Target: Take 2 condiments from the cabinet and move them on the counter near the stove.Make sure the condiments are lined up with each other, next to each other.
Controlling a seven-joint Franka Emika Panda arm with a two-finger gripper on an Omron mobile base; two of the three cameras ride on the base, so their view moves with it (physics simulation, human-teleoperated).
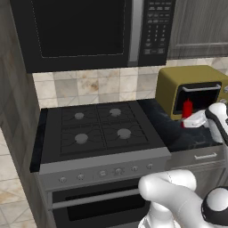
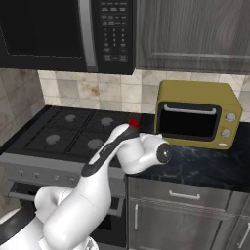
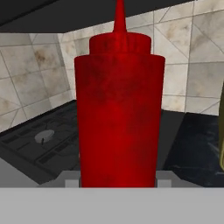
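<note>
One red squeeze bottle [image 3: 119, 109] is in sight, with one stove [image 1: 100, 129], one microwave [image 1: 93, 31] over it and one olive-yellow toaster oven [image 2: 197, 114] to the stove's right. The stove carries four burners with grey caps. The bottle stands upright, its long axis vertical and its pointed cap aimed straight up, base toward the worktop [image 2: 205, 168]. From the left base camera it sits at the gripper [image 1: 189, 119], above the black worktop between the stove's right edge and the toaster oven, in front of the oven's dark door. From the right base camera just its red cap tip peeks over the arm. The jaws are partly closed around the bottle's lower body, one on each side, holding it. Whether its base touches the worktop cannot be told.
</note>
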